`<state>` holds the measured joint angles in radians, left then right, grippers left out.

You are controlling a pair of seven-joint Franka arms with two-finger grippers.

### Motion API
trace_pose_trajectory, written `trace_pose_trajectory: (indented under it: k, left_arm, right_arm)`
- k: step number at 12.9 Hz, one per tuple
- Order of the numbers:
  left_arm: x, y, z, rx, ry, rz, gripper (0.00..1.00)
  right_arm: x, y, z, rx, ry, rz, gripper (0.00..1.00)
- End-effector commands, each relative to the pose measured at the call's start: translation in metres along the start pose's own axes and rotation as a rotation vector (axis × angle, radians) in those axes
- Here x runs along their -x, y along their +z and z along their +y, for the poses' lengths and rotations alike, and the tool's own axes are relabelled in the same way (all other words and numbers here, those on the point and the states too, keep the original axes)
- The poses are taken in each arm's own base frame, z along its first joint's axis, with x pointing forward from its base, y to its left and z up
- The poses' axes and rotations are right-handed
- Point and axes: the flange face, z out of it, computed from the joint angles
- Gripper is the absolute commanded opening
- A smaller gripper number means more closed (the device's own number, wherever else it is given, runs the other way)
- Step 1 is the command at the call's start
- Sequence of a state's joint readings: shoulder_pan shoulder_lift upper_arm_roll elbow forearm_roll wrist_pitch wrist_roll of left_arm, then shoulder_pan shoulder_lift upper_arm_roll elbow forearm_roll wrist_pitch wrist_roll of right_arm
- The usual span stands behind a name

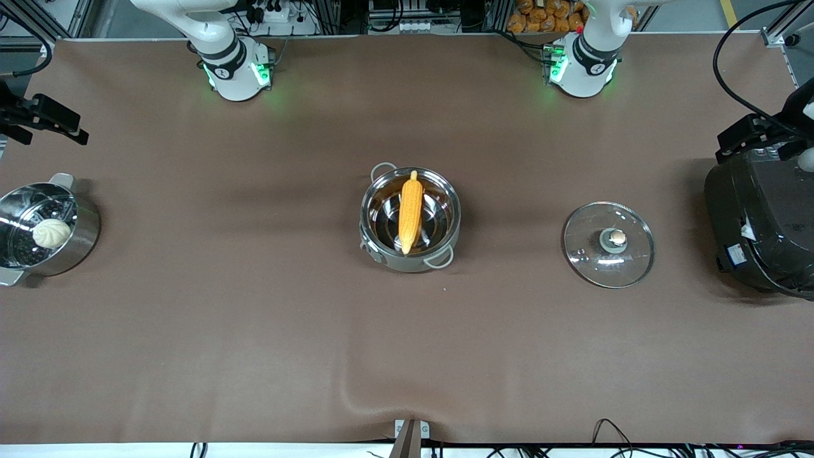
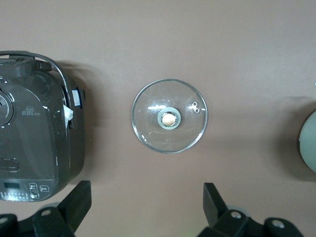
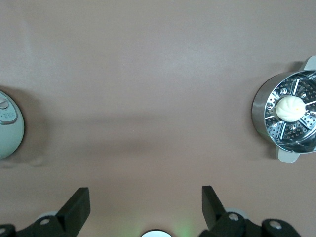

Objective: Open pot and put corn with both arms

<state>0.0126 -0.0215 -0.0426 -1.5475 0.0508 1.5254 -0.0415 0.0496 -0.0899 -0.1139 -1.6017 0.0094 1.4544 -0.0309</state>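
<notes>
The steel pot [image 1: 445, 210] stands open in the middle of the table. The yellow-orange corn [image 1: 410, 215] lies in it, its tip resting on the rim. The glass lid [image 1: 608, 244] with a tan knob lies flat on the table beside the pot, toward the left arm's end; it also shows in the left wrist view [image 2: 170, 116]. My left gripper [image 2: 146, 196] is open and empty, high over the table near the lid. My right gripper [image 3: 144, 200] is open and empty, high over bare table near its green-lit base. Both grippers show in the front view.
A big black cooker [image 1: 760, 222] stands at the left arm's end [image 2: 34, 133]. A steel steamer pot [image 1: 82, 229] with a white bun [image 1: 51, 233] stands at the right arm's end [image 3: 261, 111]. My black grippers jut in at both table ends.
</notes>
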Motion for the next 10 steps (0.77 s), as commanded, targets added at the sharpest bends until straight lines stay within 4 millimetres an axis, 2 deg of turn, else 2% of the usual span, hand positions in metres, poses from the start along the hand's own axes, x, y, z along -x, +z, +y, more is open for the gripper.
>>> trace_pose_trajectory:
  k: [1,6,10]
  left_arm:
    - [0.004,-0.001,0.003,0.009,0.030,-0.013,1.00]
    - [0.002,0.002,0.010,0.013,0.043,-0.021,1.00]
    - [0.005,0.016,0.017,0.017,0.035,-0.053,1.00]
  right_arm:
    - [0.001,0.001,0.001,0.025,0.014,0.003,1.00]
    - [0.001,-0.001,-0.001,0.043,0.040,0.008,1.00]
    - [0.000,-0.001,-0.001,0.038,0.040,0.013,1.00]
